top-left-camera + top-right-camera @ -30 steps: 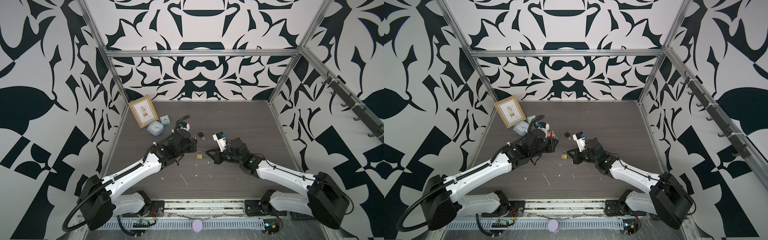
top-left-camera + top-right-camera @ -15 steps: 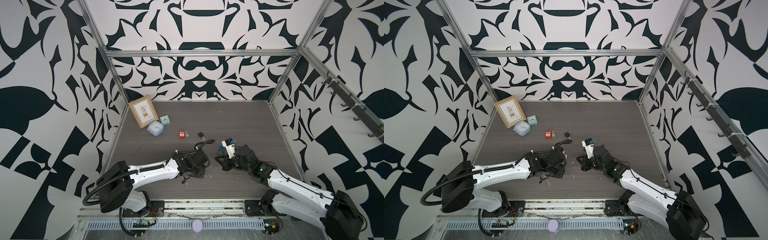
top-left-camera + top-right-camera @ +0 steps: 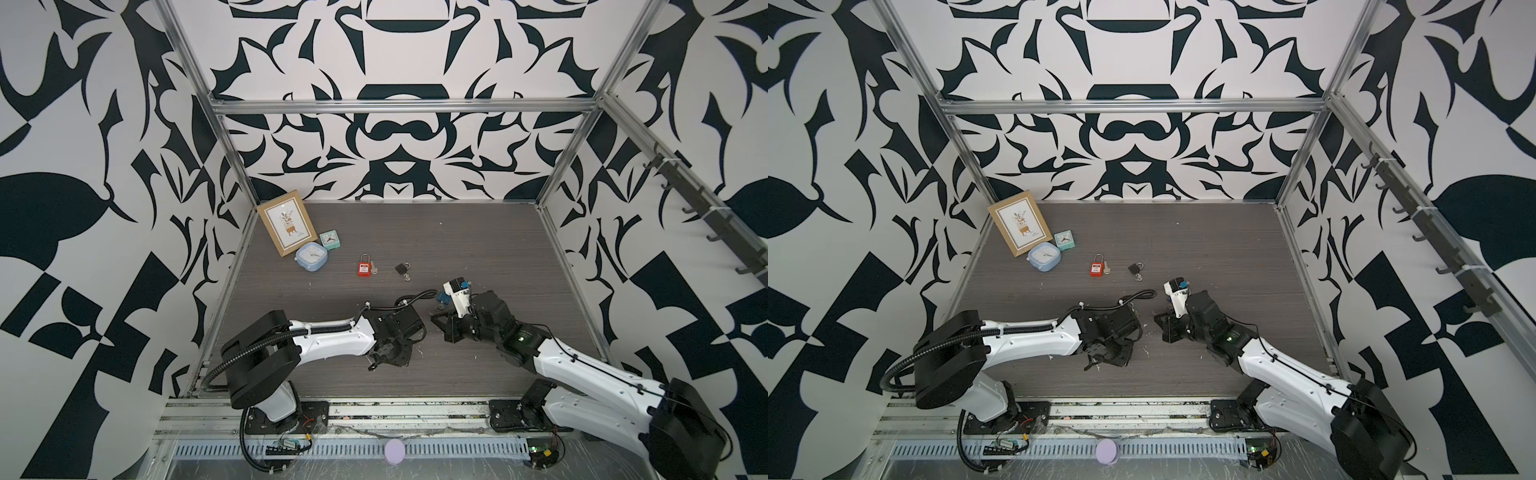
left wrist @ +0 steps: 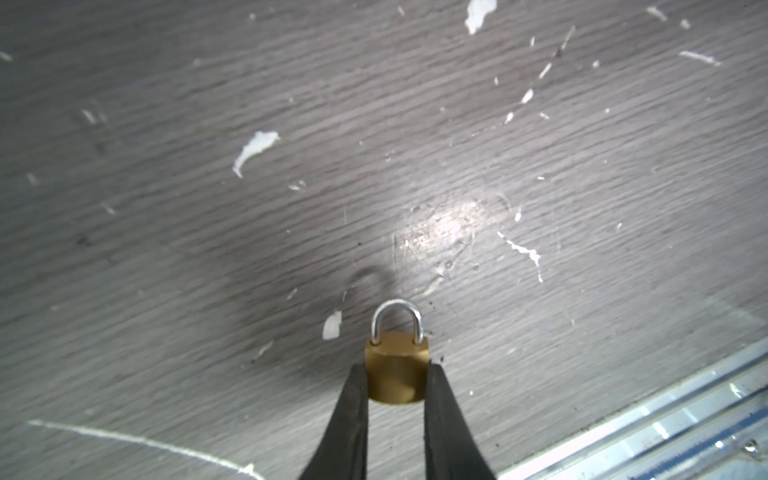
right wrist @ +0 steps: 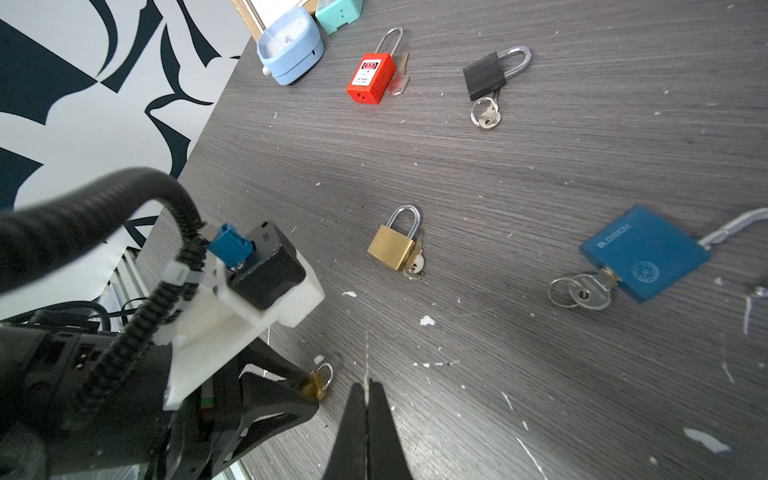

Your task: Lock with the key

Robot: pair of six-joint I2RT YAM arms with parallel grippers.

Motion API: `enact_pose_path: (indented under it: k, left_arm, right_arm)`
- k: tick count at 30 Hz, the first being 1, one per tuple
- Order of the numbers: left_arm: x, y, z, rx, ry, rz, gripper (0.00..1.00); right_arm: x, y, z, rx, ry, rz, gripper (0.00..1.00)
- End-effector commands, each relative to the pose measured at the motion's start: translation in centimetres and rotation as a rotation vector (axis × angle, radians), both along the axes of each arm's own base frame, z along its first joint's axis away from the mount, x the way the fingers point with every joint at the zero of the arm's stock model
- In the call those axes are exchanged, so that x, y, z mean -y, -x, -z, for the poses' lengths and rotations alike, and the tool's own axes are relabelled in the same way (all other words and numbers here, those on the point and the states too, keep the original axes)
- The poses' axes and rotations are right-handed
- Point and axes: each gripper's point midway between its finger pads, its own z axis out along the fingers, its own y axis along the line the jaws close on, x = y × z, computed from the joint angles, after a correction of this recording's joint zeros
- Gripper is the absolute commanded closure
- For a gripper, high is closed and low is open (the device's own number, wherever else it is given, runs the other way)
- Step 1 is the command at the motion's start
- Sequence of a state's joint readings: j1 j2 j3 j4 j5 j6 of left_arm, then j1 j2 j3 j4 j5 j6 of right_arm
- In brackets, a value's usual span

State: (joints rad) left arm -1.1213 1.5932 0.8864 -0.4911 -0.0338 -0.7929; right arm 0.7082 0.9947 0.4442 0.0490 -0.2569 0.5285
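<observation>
Where the scene is seen from above, left gripper (image 3: 388, 359): turned down at the table (image 3: 478, 249) near the front rail in both top views. Its fingertips and any load are hidden under its own black body.
Right gripper (image 3: 439, 328), top views: held low, close to the left wrist. How its jaws stand cannot be told from above.
Blue padlock (image 3: 443, 298), top views: only a corner is seen behind the right wrist camera mount.
Red padlock (image 3: 364, 268) and black padlock (image 3: 401, 268), top views: laid farther back, well apart from both arms. Their keys can be made out.
Small brass padlock (image 4: 397, 376), left wrist view: pinched by its body between the two black fingers (image 4: 357, 399) of the left gripper and held above the table. The shackle points away with both legs seated. Its keyway end is masked by the fingers, so whether a key sits in it cannot be told.
Right gripper (image 5: 368, 388), right wrist view: its fingers are closed on a thin key, seen edge-on, near the held small brass padlock (image 5: 316, 386) but apart from it.
Large brass padlock (image 5: 392, 245), right wrist view: laid flat mid-table, its keys (image 5: 413, 266) partly tucked beside its base.
Blue padlock (image 5: 644, 257), right wrist view: a key (image 5: 590, 291) is seated in its base. The shackle is cut off at the frame edge.
</observation>
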Motion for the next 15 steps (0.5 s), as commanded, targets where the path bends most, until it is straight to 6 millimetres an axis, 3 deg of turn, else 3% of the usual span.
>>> enact_pose_path:
  k: [1,6,15]
  left_arm:
    - [0.17,0.44,-0.11,-0.028,-0.011,-0.003,0.95]
    - [0.19,0.43,0.11,-0.032,-0.017,-0.002,0.73]
    - [0.32,-0.06,-0.3,-0.01,-0.018,-0.009,0.54]
  right_arm:
    - [-0.19,-0.74,-0.67,0.032,-0.014,0.014,1.0]
    - [-0.3,-0.85,-0.57,0.031,-0.011,0.012,1.0]
    - [-0.38,-0.7,-0.58,0.019,-0.009,0.006,1.0]
